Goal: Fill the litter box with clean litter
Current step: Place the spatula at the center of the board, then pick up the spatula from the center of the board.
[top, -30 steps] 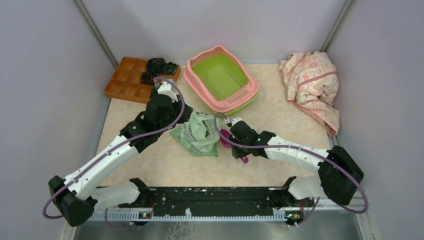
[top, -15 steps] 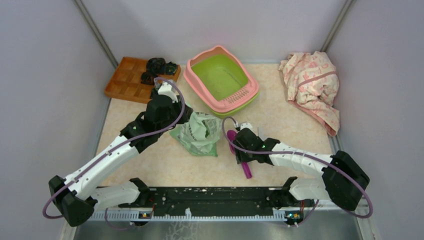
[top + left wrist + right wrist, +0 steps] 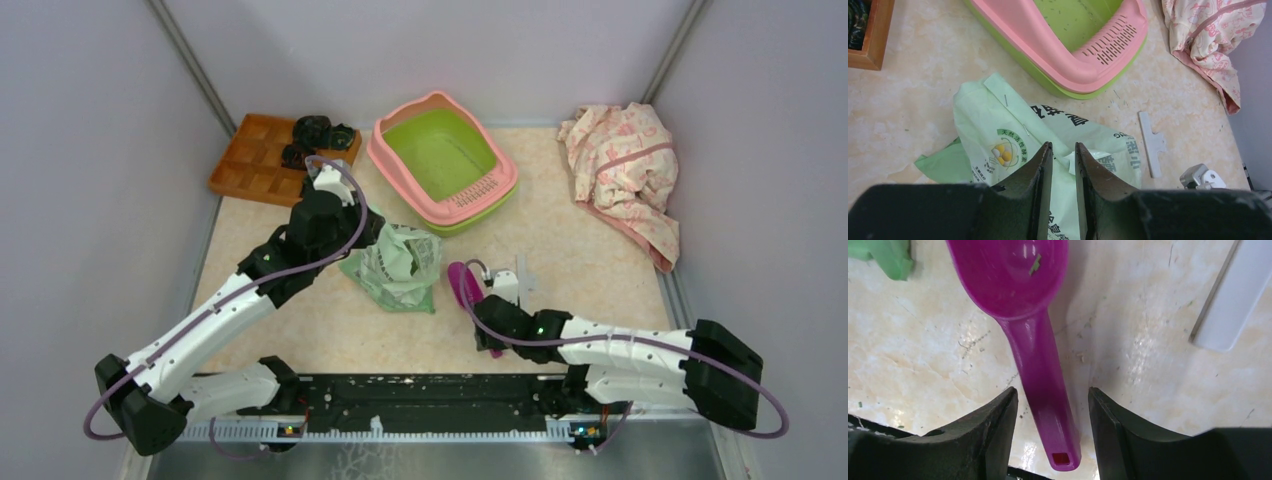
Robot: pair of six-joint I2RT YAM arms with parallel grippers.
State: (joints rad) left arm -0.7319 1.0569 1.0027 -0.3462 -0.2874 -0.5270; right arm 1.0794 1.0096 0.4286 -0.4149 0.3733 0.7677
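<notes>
Table [image 3: 330, 320] far edge | green, pink-rimmed litter box [image 3: 1038, 40] sitting | left gripper [image 3: 1063, 147] hovering above bag [image 3: 998, 135] | right gripper [image 3: 1052, 392] gaping astride scoop [image 3: 1008, 275]

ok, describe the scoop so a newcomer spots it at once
Find the pink-rimmed litter box at the back, then the pale green bag in front of it. Right of the bag lies the scoop, its handle between the right gripper's open jaws. Nothing else is magenta; the neighbouring clip is white.

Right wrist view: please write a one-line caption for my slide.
The open right claw straddles the handle of a purple scoop lying on the beige table, a white clip nearby.
</notes>
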